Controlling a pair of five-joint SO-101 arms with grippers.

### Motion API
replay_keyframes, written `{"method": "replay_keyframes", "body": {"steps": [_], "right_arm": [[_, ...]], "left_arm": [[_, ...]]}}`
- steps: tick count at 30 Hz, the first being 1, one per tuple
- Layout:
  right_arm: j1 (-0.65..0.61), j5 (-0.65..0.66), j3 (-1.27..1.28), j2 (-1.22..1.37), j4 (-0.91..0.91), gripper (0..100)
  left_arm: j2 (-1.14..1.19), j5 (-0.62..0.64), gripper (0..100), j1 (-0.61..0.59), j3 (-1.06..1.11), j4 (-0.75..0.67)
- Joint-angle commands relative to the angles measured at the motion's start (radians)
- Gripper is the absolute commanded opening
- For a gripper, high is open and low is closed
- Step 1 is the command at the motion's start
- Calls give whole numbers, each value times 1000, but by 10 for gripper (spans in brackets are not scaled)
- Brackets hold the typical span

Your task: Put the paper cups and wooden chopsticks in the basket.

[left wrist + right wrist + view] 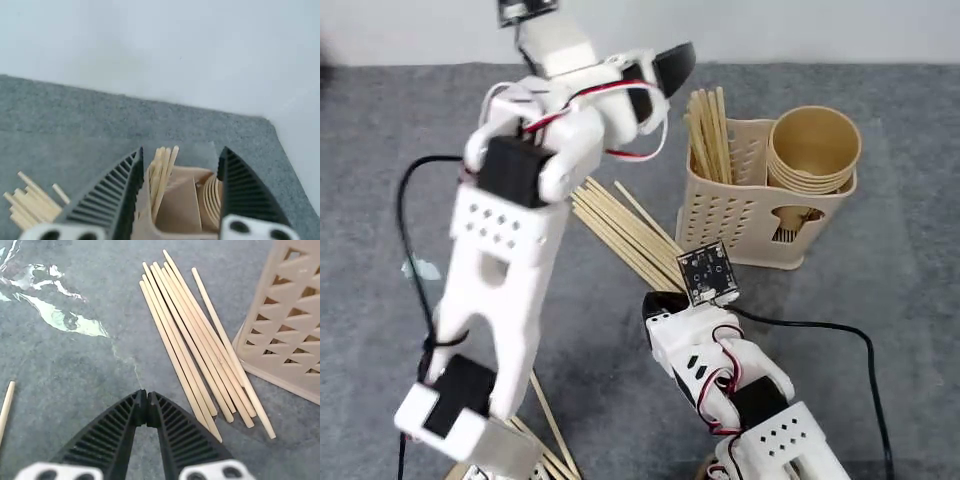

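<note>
Pale wooden chopsticks [200, 355] lie loose on the grey surface [60, 390] beside the beige slotted basket [750, 215]. The right pincer [146, 392], pinched and seemingly empty, should spread before straddling one; the left pincer [181, 149] gapes wide above.

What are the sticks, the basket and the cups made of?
The chopsticks look like bare wood: pale, matte and unpainted. The basket seems to be beige plastic: smooth walls with neat moulded cut-out holes. The cups look like tan paper: matte, thin-walled, with their rims nested in a stack.
</note>
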Motion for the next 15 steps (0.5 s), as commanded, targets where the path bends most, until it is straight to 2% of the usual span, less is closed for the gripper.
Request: {"method": "replay_keyframes", "body": {"steps": [1,5,8,12,15], "right_arm": [[15,0,-14,-22,-16,11],[15,61,-15,-22,-15,11],[12,87,-25,-22,12,11],[8,84,-135,-15,179,12],[8,83,-198,-15,272,12]], "left_arm": [[-123,-14,235,-32,-12,147],[-190,-14,229,-112,-12,293],[-219,-44,165,-192,-12,365],[-233,-137,6,-282,-7,446],[-262,-152,12,-377,85,446]]}}
